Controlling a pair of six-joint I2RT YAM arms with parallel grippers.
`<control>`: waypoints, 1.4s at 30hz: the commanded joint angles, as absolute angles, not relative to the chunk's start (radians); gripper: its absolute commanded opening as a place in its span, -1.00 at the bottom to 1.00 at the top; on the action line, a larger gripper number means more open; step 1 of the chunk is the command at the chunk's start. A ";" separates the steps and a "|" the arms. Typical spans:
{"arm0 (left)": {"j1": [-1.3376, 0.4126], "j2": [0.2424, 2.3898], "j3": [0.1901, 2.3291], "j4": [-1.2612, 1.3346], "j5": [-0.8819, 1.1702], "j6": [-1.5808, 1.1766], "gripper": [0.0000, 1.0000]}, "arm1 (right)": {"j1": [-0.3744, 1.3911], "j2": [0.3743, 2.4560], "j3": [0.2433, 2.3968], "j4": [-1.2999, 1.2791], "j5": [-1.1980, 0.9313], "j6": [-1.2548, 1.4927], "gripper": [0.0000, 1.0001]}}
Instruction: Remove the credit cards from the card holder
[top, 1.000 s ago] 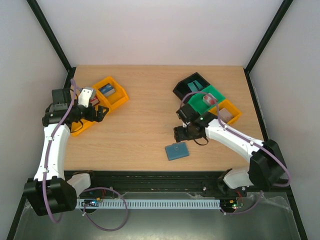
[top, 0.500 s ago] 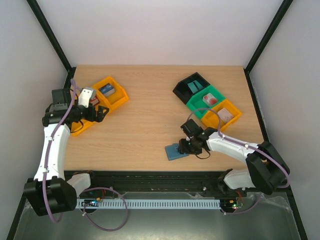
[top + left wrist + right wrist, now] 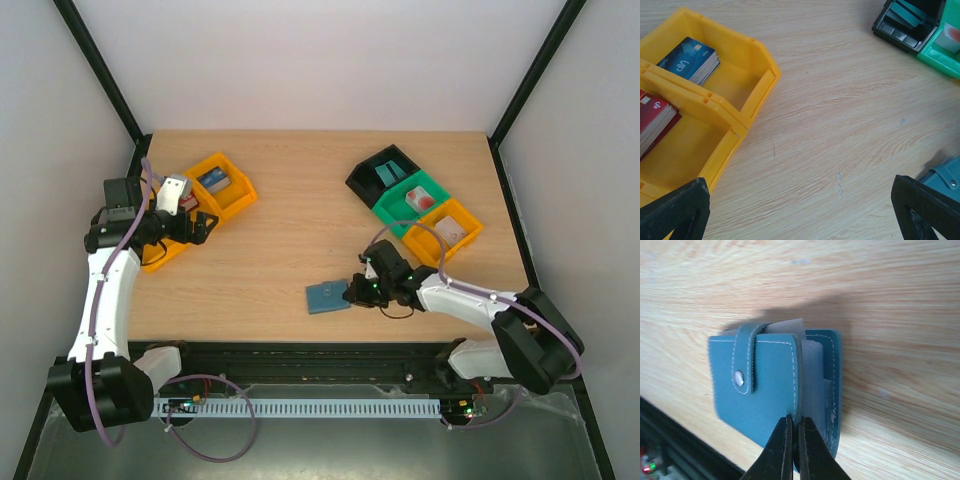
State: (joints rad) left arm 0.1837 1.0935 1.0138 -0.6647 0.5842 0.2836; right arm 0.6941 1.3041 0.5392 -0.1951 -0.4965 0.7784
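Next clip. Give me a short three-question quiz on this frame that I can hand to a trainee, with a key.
1. True or false: the left hand is open.
2. Where is the card holder? A) lifted clear of the table B) lying on the table, near its front edge C) hanging over the table's edge
3. Fill in: the fingertips at the card holder's cover belong to the ___ hand.
Key: 1 true. 2 B. 3 right; the right hand is shut, with its tips together at the cover's edge.
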 commanded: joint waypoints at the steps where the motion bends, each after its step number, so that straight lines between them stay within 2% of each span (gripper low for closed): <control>1: 0.183 1.080 1.004 -0.681 0.604 0.275 0.99 | 0.699 1.259 0.523 -0.039 -0.582 0.851 -0.97; 5: 0.184 1.085 1.025 -0.700 0.617 0.275 0.99 | 0.699 1.205 0.585 0.031 -0.608 0.878 -0.97; 11: 0.184 1.132 1.218 -0.799 0.662 0.243 0.99 | 0.699 1.176 0.830 0.076 -0.570 0.860 -0.97; 15: 0.183 1.141 1.348 -0.817 0.802 0.152 0.99 | 0.699 1.175 0.950 0.290 -0.575 0.913 -0.97; 18: 0.161 1.100 1.336 -0.681 1.043 -0.005 0.99 | 0.701 1.176 0.976 0.500 -0.570 0.976 -0.97; 21: 0.076 1.100 1.322 -0.519 1.164 -0.212 0.99 | 0.708 1.182 0.980 0.655 -0.558 1.004 -0.97; 24: 0.009 1.124 1.326 -0.429 1.196 -0.325 0.99 | 0.723 1.190 0.991 0.704 -0.568 1.000 -0.97; 33: -0.113 1.181 1.344 -0.348 1.156 -0.382 0.95 | 0.756 1.226 1.009 0.740 -0.631 0.986 -0.97; 35: -0.128 1.188 1.345 -0.340 1.163 -0.386 0.74 | 0.758 1.231 1.010 0.744 -0.648 0.984 -0.97; 37: -0.133 1.190 1.345 -0.325 1.182 -0.396 0.39 | 0.758 1.236 1.009 0.743 -0.659 0.982 -0.97; 41: -0.132 1.188 1.344 -0.317 1.189 -0.396 -0.62 | 0.758 1.240 0.999 0.740 -0.679 0.975 -0.97; 42: -0.132 1.186 1.341 -0.323 1.190 -0.387 -0.78 | 0.758 1.238 0.998 0.736 -0.684 0.968 -0.97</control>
